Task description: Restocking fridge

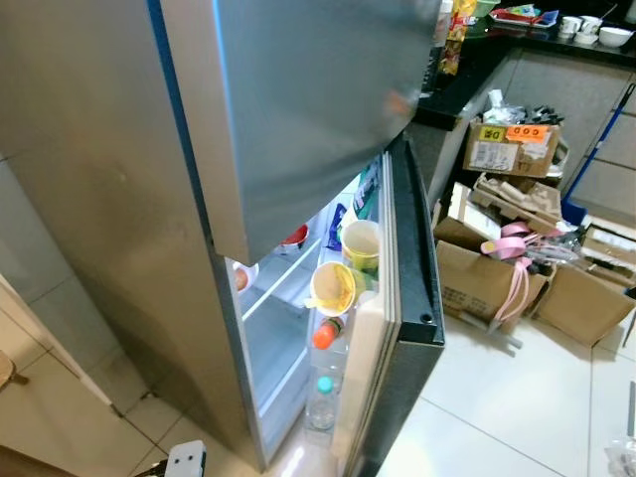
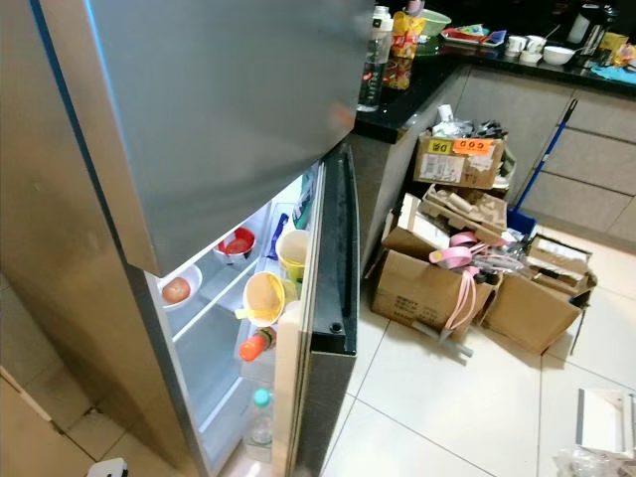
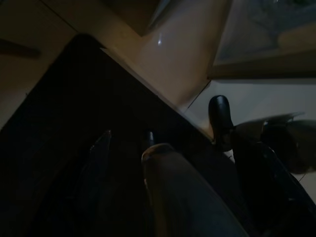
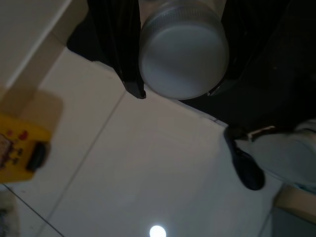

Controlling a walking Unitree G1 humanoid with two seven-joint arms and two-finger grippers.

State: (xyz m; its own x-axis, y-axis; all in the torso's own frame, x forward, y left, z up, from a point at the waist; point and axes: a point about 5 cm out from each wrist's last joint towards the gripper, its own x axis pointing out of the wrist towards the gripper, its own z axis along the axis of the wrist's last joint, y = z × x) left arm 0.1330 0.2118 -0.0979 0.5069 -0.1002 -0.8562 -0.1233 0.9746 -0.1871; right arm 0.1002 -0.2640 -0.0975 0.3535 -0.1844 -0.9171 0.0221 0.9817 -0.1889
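While pointing down at the pale floor tiles [image 4: 148, 163], right end effector [image 4: 175, 91] has its black fingers [image 4: 123, 59] clamped either side of a grey-capped container [image 4: 183, 49]. Left end effector [image 3: 163, 148] hangs in shade; opening unreadable. Beyond, fridge [image 2: 199, 129], lower door [image 2: 323, 328] ajar, yellow cups [image 2: 264, 296] and bottles [image 2: 260, 417] racked inside.

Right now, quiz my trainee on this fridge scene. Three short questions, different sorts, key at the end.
1. True or false: the lower fridge door stands open.
2. The right gripper holds: A) a round grey-white container, B) a fork, C) nothing.
3. Fill in: the bottle with the orange cap sits in the door ____.

Key: 1 true. 2 A. 3 shelf, below the yellow cups.
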